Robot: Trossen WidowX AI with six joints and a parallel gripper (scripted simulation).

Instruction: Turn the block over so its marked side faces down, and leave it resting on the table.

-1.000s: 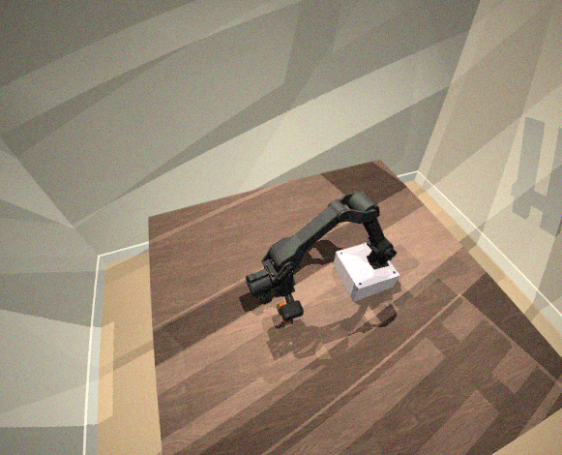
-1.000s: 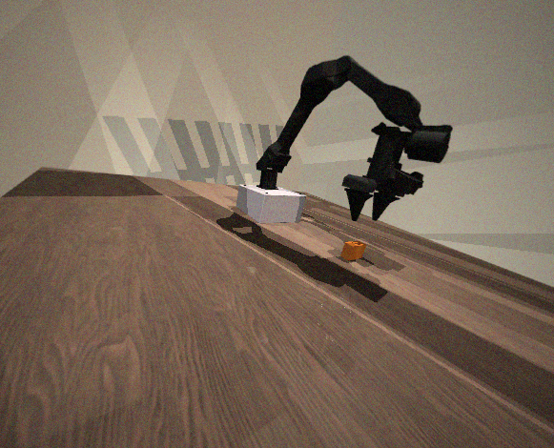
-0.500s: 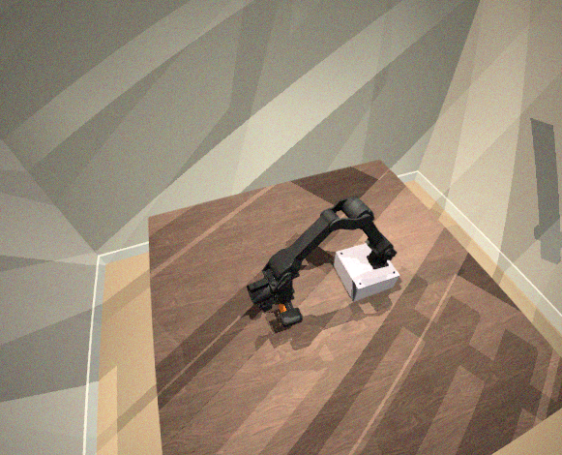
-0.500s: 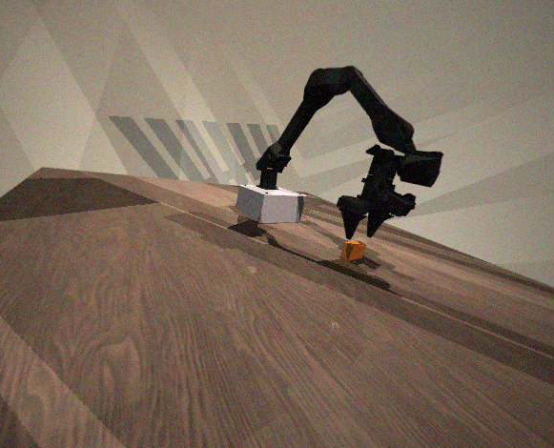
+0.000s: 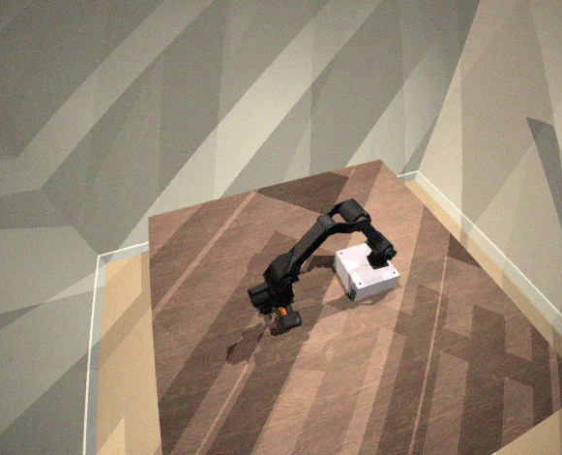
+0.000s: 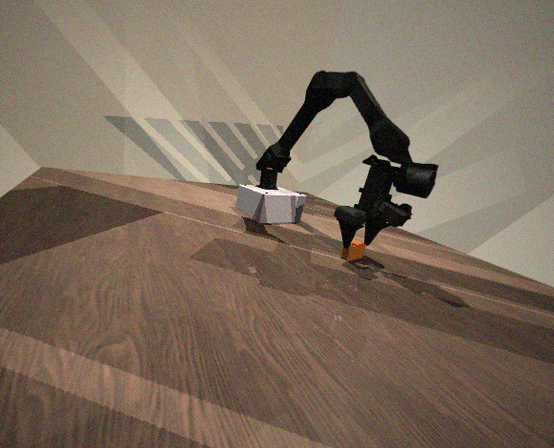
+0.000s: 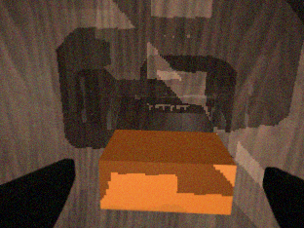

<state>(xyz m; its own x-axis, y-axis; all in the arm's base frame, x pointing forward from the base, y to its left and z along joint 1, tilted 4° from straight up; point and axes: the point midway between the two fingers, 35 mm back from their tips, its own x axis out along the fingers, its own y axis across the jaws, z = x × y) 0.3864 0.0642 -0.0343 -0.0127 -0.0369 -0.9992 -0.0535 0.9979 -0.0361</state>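
Observation:
The orange block [image 5: 282,311] [image 6: 354,251] [image 7: 168,190] rests on the wooden table [image 5: 319,401] [image 6: 122,313]. My gripper [image 6: 357,246] [image 7: 168,171] points down with its fingers wide open, and the tips are low, at about the top of the block. In the wrist view the block lies between the two black fingers, nearer the bottom of the picture, with a gap on each side. Its top and one long side show there as plain orange, partly in shadow. I cannot make out a marked side in any view. In the top view the arm hides much of the block.
The white box [image 5: 364,269] [image 6: 279,207] under the arm's base stands on the table behind the block. The arm [image 5: 310,242] [image 6: 335,87] arches over from it. Shadows of the arm fall on the table around the block. Walls stand beyond the table's edges.

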